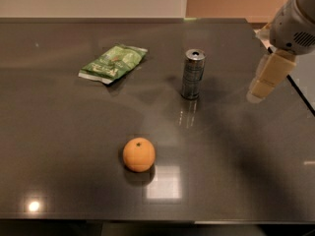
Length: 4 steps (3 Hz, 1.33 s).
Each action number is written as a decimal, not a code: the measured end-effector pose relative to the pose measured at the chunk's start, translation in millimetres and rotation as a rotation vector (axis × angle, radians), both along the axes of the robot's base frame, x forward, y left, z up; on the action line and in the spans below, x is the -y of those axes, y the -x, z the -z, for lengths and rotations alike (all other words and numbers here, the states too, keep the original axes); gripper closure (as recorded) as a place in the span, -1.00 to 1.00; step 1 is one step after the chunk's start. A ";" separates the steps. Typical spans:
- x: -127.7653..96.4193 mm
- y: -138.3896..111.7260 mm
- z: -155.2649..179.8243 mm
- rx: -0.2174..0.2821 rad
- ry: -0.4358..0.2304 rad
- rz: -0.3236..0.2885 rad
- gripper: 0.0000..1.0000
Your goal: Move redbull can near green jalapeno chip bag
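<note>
The redbull can [193,74] stands upright near the middle of the dark table, slim and silver-grey with a shiny top. The green jalapeno chip bag [113,62] lies flat to the can's left, further back. My gripper [267,78] hangs over the table at the right, well to the right of the can and above the surface, holding nothing that I can see. A clear gap separates it from the can.
A round orange [139,154] sits in front of the can, toward the table's near side. The dark glossy table [59,146] has its right edge just beyond the gripper and its front edge at the bottom of the view.
</note>
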State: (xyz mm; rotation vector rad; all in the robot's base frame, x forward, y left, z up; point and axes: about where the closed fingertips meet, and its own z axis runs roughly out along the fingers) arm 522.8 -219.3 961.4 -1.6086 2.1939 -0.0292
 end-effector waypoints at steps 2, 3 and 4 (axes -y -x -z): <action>-27.3 -54.9 7.5 0.073 -0.141 0.039 -1.00; -45.5 -77.7 12.4 0.057 -0.231 0.062 -1.00; -61.1 -91.4 18.7 0.039 -0.296 0.075 -1.00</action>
